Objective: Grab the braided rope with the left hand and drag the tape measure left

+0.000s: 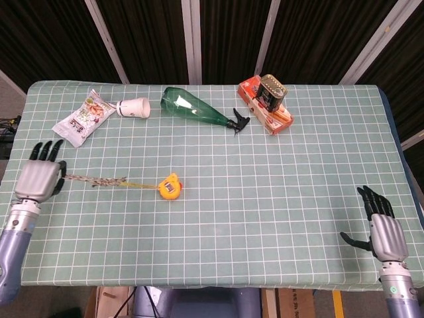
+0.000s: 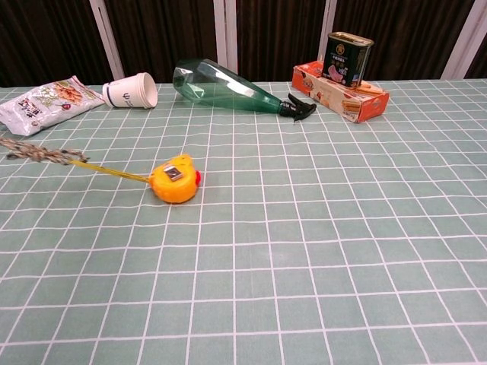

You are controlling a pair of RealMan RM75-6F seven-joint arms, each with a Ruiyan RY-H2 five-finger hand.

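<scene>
at the table's left edge the left hand (image 1: 38, 179) grips the braided rope (image 1: 93, 179), which runs to the tape measure (image 1: 169, 187) on the cloth; the right hand (image 1: 383, 232) hangs empty, fingers apart.

I see a matt checked cloth (image 2: 319, 251) covering the table, a rough frayed braided rope (image 1: 93, 179), a glossy yellow plastic tape measure (image 2: 175, 180), a shiny translucent green plastic bottle (image 2: 217, 85), a metal tin (image 2: 347, 57), and a paper cup (image 2: 131, 90).

table (image 1: 318, 199): green checked cloth | backdrop (image 1: 146, 33): dark curtain, pale vertical bars
</scene>
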